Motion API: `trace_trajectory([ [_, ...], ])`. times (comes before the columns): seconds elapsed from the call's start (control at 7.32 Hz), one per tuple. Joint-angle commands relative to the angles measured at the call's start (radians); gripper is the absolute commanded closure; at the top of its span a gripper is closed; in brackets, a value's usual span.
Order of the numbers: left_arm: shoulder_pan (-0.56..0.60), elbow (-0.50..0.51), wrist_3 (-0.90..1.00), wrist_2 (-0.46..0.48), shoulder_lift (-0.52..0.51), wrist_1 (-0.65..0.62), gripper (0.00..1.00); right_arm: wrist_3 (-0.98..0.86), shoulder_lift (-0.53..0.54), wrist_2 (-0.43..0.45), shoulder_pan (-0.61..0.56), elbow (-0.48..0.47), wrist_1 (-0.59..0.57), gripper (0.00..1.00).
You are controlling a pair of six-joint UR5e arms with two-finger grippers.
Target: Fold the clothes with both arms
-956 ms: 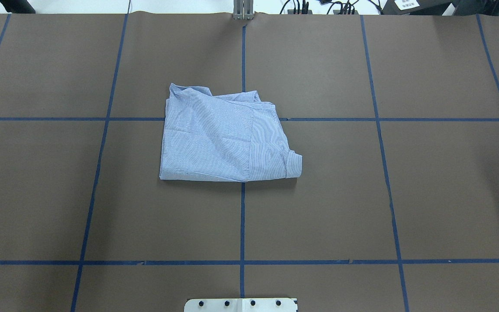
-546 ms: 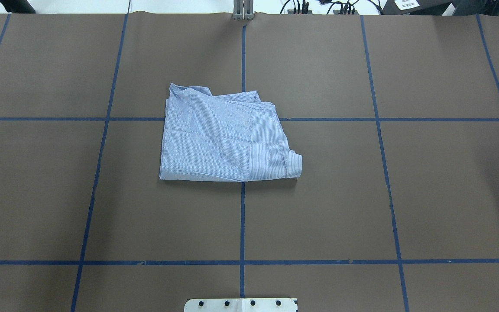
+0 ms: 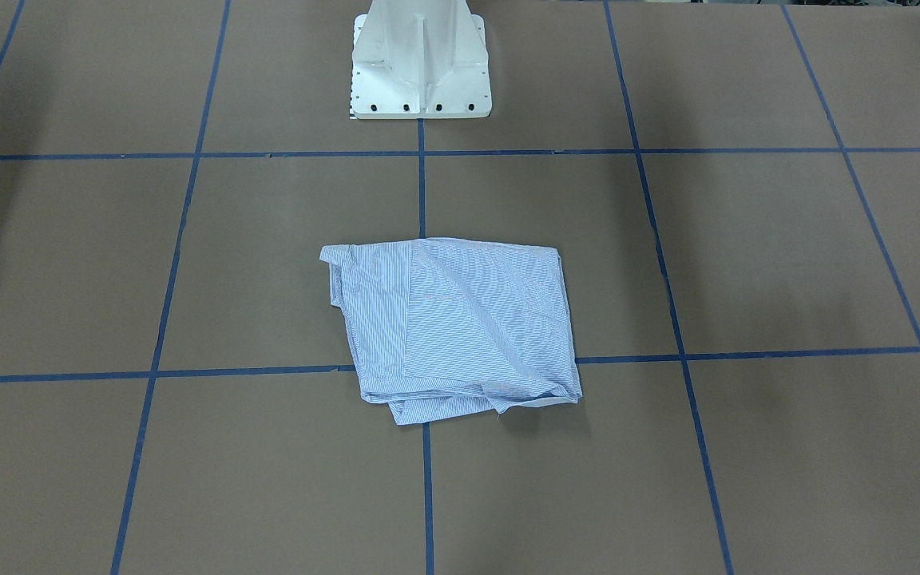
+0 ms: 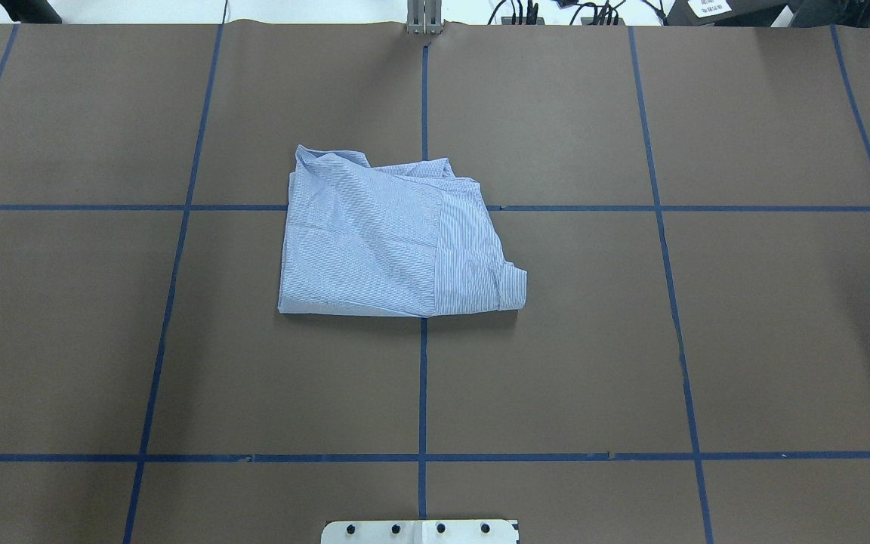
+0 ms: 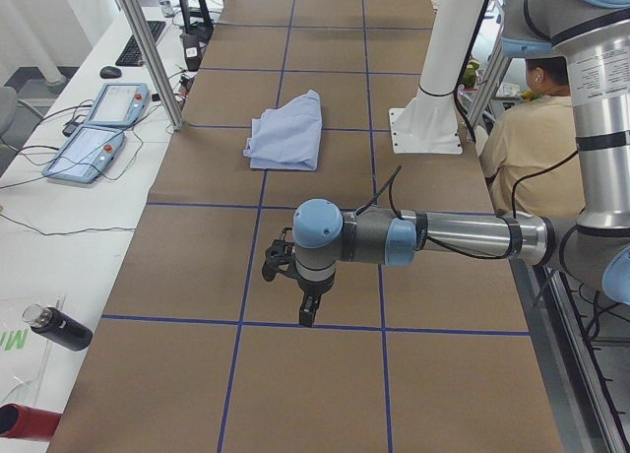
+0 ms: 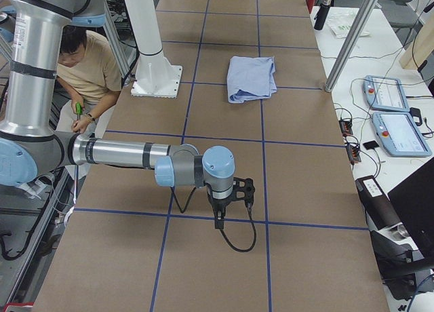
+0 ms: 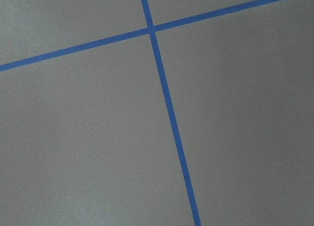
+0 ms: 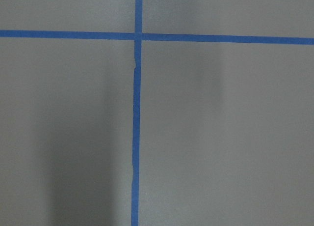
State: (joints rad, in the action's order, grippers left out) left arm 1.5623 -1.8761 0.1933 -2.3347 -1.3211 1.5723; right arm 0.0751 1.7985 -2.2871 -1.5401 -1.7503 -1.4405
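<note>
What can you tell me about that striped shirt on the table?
The shirt is light blue-and-white finely striped cloth, thin-looking, folded into a rough square with wrinkled layers. It lies flat near the middle of the brown table, covering a crossing of blue tape lines. Only the table touches it.

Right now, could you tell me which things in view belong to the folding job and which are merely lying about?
Job: striped shirt, left gripper, right gripper.
Lying about: teach pendants, black bottle, keyboard.
</note>
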Motion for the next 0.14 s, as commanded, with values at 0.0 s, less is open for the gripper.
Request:
trace_trajectory([
  [0.0,-0.001,0.000,0.000,0.000,0.000,0.000,0.00,0.000,0.001,0.000,0.000,0.000,-0.001,0.00],
])
